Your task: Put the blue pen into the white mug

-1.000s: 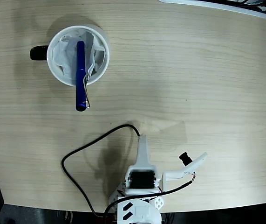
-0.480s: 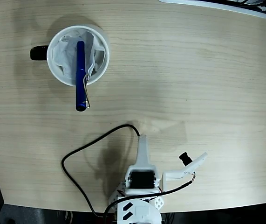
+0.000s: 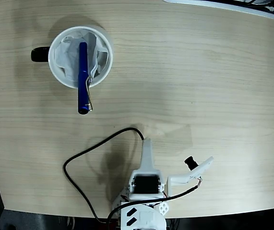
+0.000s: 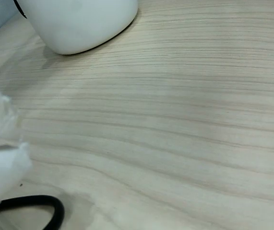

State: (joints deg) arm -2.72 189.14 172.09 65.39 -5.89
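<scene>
The white mug [image 3: 107,44] stands at the upper left of the table in the fixed view, black handle [image 3: 40,54] pointing left, crumpled white paper inside. The blue pen [image 3: 83,72] rests in it at a slant, one end down in the paper, the clipped end leaning over the near rim and sticking out beyond it. My gripper [image 3: 147,143] sits far from both, folded back at the arm's base by the bottom edge, shut and holding nothing. In the wrist view the mug [image 4: 79,24] fills the top left corner, and blurred white fingers [image 4: 0,163] show at the left edge.
A black cable [image 3: 92,152] loops across the table left of the arm's base and shows as a cable [image 4: 36,203] at the bottom left of the wrist view. A white flat object [image 3: 223,5] lies along the top right edge.
</scene>
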